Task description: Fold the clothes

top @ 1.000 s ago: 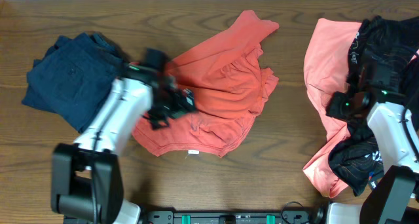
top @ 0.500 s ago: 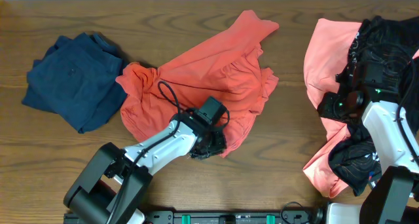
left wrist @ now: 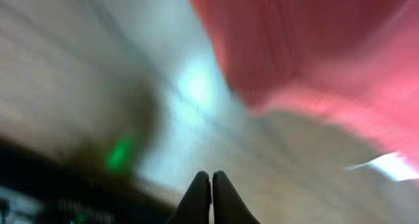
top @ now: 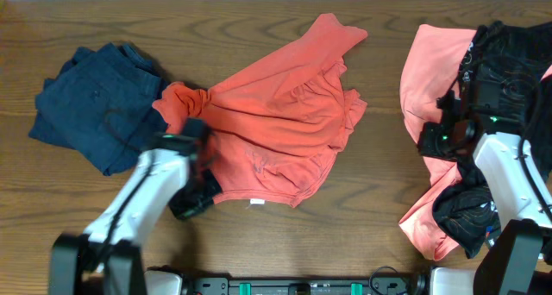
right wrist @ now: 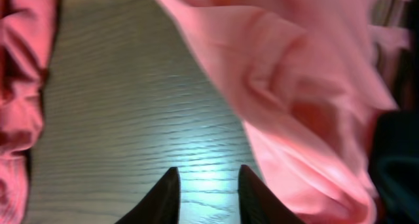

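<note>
Two arms, left end effector (left wrist: 211,177) pressed together, right end effector (right wrist: 208,170) spread over table (right wrist: 131,112)

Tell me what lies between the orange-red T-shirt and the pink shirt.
Only bare table separates the orange-red T-shirt from the pink shirt, clearest in the overhead view.

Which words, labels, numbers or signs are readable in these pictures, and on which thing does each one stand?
No text is readable.
black jersey: white print, too small to read.
orange-red T-shirt: white tag at its hem, too small to read.
</note>
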